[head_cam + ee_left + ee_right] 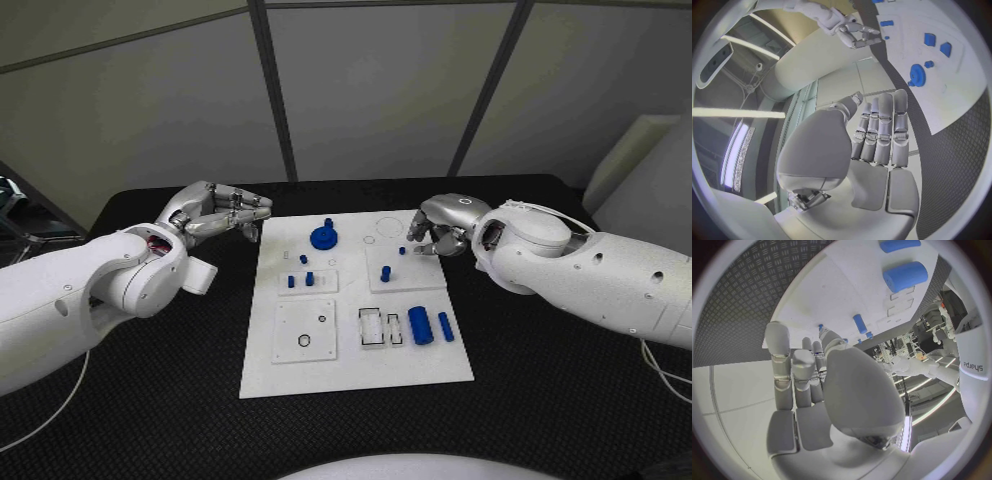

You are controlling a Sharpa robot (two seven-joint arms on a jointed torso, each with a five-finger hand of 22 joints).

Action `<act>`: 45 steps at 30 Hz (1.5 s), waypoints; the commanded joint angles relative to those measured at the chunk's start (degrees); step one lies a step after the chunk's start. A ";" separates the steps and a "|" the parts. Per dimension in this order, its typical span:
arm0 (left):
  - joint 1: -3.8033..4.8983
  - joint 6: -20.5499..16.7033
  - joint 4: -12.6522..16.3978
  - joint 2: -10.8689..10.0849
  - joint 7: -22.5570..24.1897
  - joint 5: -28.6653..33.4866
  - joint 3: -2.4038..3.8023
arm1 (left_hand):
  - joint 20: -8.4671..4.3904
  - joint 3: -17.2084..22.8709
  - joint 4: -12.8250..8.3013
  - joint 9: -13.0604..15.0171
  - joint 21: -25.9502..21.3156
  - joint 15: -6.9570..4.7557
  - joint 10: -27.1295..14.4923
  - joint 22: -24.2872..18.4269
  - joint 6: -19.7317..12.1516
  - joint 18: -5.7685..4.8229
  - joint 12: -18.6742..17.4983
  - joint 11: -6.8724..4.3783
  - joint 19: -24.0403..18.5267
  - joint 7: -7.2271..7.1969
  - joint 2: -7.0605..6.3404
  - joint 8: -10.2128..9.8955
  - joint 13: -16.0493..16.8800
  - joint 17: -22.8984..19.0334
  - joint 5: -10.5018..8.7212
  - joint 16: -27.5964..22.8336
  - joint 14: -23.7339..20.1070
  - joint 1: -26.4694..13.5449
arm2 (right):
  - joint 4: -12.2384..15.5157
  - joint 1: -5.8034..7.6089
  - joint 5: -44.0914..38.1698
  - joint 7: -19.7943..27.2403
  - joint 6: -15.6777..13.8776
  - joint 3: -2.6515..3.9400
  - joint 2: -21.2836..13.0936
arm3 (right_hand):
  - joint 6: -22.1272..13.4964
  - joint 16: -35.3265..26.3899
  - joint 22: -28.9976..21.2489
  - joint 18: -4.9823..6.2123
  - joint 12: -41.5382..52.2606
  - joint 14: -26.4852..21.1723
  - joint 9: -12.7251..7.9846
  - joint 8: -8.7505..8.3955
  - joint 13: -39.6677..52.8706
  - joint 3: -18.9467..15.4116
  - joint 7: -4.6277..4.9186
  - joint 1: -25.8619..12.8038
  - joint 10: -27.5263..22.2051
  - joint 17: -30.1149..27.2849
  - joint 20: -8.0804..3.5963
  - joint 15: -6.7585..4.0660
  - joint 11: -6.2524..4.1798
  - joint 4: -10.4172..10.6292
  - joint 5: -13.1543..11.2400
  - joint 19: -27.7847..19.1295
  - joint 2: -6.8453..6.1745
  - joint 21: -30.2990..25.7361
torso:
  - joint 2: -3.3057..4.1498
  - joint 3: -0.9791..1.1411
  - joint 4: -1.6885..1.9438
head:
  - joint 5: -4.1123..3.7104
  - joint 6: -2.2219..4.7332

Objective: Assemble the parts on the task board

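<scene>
The white task board (353, 350) lies mid-table. On it are a round blue part with a peg (326, 237), short blue pegs (299, 280), an upright blue peg (387, 273) and two blue cylinders (420, 325) lying at the right. My right hand (437, 232) hangs over the board's far right corner, fingertips down beside a tiny blue piece (402, 250). In the right wrist view that tiny blue piece (820, 327) sits at the thumb tip; whether it is pinched is unclear. My left hand (216, 213) hovers off the board's far left corner, holding nothing, its fingers (882, 130) stretched out side by side.
Black ribbed table mat (144, 400) surrounds the board on all sides. Recessed slots (381, 327) and a ring outline (304, 340) mark the board's near half. Grey wall panels stand behind the table's far edge.
</scene>
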 commanded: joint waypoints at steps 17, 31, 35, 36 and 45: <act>-0.53 1.64 2.09 -0.38 5.50 11.88 0.02 | -0.01 -0.82 -0.13 0.10 -0.80 -0.08 0.29 -0.57 0.49 -0.90 0.53 -0.21 0.03 -0.11 0.49 0.48 0.23 -0.18 -0.12 -0.64 -0.27 -0.21 | -0.87 -0.27 -6.42 -2.01 -1.82 -1.04 3.02 | -0.28 5.31 7.35 -0.91 -0.13 2.15 0.08 -0.12 0.13 4.29 0.59 -0.52 -0.44 4.02 0.72 0.76 0.55 -0.41 -0.59 -1.24 -1.34 6.95 | 0.08 0.00 0.02 | 0.29 -0.30; -0.57 2.11 1.75 -0.09 4.77 11.90 0.02 | -0.05 -0.97 -0.28 0.10 -1.03 -0.09 0.17 -0.81 0.49 -0.90 0.63 -0.20 0.15 -0.07 0.68 0.52 0.28 -0.24 -0.10 -0.76 -0.30 0.09 | -2.11 -0.28 -6.44 -2.13 0.07 -1.05 4.05 | -0.22 7.37 10.27 -1.04 -0.09 1.95 0.10 -0.07 0.15 8.93 0.71 -1.06 -0.39 5.27 1.02 0.89 0.58 -0.90 -2.66 -2.08 -2.16 9.79 | 0.05 0.02 -0.01 | 0.31 -0.59; -0.58 2.27 1.72 0.02 4.60 11.90 0.02 | -0.06 -1.02 -0.36 0.09 -1.14 -0.09 0.11 -0.92 0.48 -0.91 0.68 -0.19 0.20 -0.04 0.79 0.53 0.31 -0.27 -0.09 -0.82 -0.31 0.25 | -2.62 -0.28 -6.44 -2.05 1.23 -1.04 4.52 | 0.03 8.38 12.26 -1.31 0.03 2.09 0.15 0.02 0.19 10.08 0.64 -1.09 -0.08 6.19 1.01 0.85 0.51 -1.33 -2.58 -1.78 -2.28 11.43 | 0.02 -0.02 0.03 | 0.34 -0.72; -0.58 2.28 1.72 0.03 4.57 11.90 0.02 | -0.06 -1.02 -0.36 0.09 -1.14 -0.09 0.11 -0.92 0.48 -0.91 0.68 -0.19 0.20 -0.04 0.79 0.53 0.31 -0.27 -0.09 -0.82 -0.31 0.25 | -2.71 -0.28 -6.44 -2.00 1.53 -1.04 4.62 | 0.09 8.55 12.51 -1.34 0.05 2.11 0.16 0.04 0.20 10.32 0.63 -1.12 -0.01 6.33 1.01 0.83 0.49 -1.44 -2.57 -1.76 -2.31 11.66 | 0.01 -0.02 0.04 | 0.36 -0.73; -0.59 2.35 1.65 0.14 4.41 11.90 0.02 | -0.07 -1.06 -0.37 0.10 -1.18 -0.09 0.09 -0.96 0.48 -0.91 0.70 -0.17 0.23 -0.02 0.85 0.54 0.32 -0.28 -0.09 -0.84 -0.32 0.28 | -3.05 -0.28 -6.44 -1.68 3.05 -1.05 5.13 | 0.87 9.70 15.41 -1.71 0.32 2.14 0.27 0.27 0.29 12.47 0.39 -1.38 0.89 7.11 0.91 0.67 0.25 -2.57 -2.53 -1.46 -2.35 14.12 | 0.05 0.00 -0.08 | 0.55 -0.91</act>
